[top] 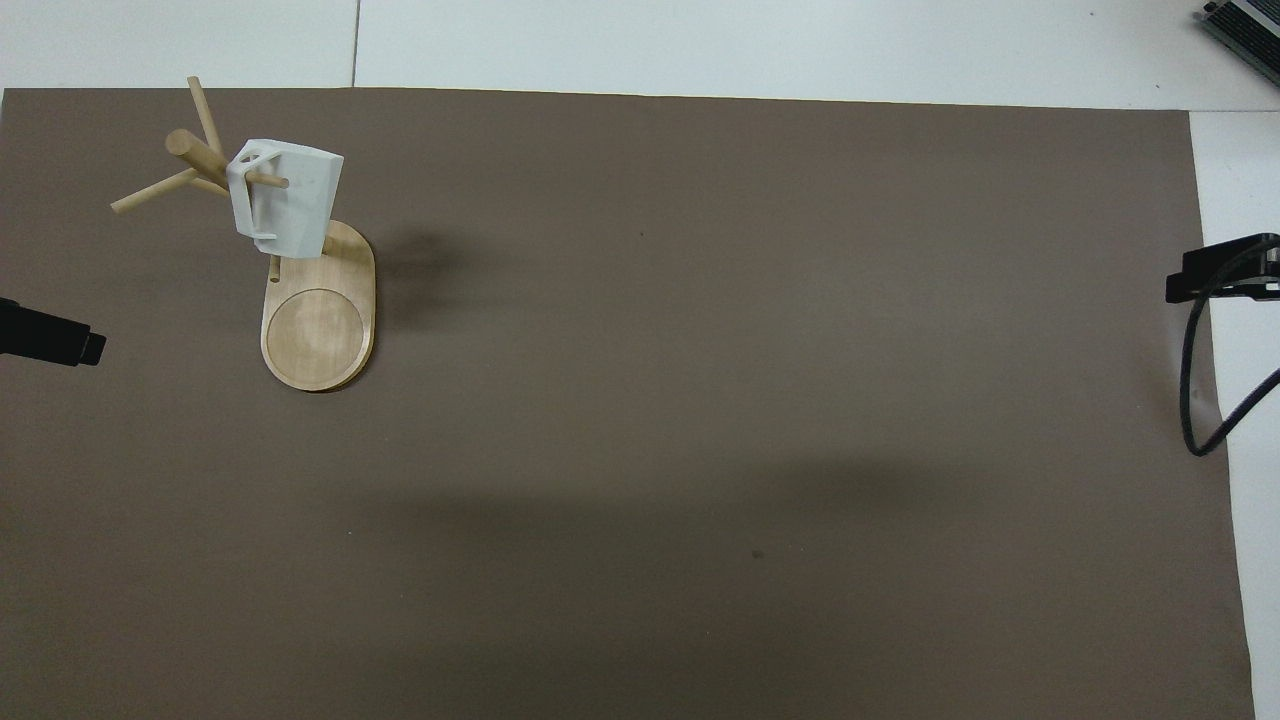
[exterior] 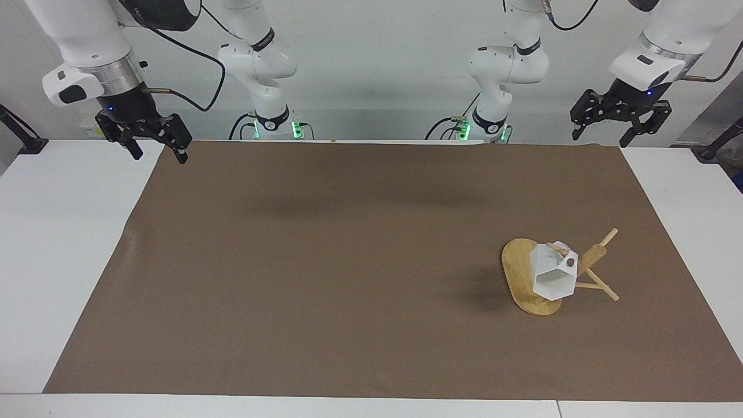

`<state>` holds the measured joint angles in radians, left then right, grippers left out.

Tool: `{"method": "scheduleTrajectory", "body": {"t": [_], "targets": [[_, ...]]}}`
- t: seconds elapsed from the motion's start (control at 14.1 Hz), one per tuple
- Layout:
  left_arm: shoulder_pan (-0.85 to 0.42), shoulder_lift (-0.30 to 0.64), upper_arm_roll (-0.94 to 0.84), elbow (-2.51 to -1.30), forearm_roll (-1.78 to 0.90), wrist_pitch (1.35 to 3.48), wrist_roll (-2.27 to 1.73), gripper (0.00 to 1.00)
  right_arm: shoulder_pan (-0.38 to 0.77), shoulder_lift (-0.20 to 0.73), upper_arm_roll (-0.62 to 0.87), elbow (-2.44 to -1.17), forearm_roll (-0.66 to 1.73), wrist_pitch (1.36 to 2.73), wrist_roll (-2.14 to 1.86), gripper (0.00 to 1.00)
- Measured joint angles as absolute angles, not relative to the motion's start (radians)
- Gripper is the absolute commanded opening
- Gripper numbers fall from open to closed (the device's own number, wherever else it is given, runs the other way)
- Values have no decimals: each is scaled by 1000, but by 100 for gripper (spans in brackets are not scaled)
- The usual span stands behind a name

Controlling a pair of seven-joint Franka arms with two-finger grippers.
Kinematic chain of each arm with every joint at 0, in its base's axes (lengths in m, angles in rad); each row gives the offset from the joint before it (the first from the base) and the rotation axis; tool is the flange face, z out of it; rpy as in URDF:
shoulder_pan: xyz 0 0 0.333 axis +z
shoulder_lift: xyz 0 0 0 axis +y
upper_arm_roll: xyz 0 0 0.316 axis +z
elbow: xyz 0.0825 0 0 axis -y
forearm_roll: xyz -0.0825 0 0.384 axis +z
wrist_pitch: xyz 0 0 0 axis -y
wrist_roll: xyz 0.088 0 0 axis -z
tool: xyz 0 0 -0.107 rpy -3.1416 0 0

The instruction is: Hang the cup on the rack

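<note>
The white faceted cup (exterior: pixel 551 274) hangs by its handle hole on a peg of the bamboo rack (exterior: pixel 518 268), which stands on the mat toward the left arm's end of the table. In the overhead view the cup (top: pixel 290 205) hangs beside the post, over the rack's oval base (top: pixel 318 335). My left gripper (exterior: pixel 601 138) is open and empty, raised over the left arm's end of the table, well apart from the rack. My right gripper (exterior: pixel 161 155) is open and empty, waiting over the mat's corner at the right arm's end.
A brown mat (exterior: pixel 325 261) covers most of the white table (exterior: pixel 58 244). A black cable (top: pixel 1195 400) hangs by the right gripper. A dark device (top: pixel 1245 25) sits at the table corner farthest from the robots, at the right arm's end.
</note>
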<state>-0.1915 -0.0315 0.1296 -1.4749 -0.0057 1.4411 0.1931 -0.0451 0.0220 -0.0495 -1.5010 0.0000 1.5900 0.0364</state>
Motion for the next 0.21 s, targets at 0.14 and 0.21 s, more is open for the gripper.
{"method": "scheduleTrajectory", "body": {"t": [0.14,0.21], "targets": [[-192,-31,126,-1475,-6,1442,149,100,-45,22,-50,-1501,0,1590,36,100],[-192,-31,124,-1475,-6,1442,142,100,-45,22,-50,-1501,0,1590,36,100]]}}
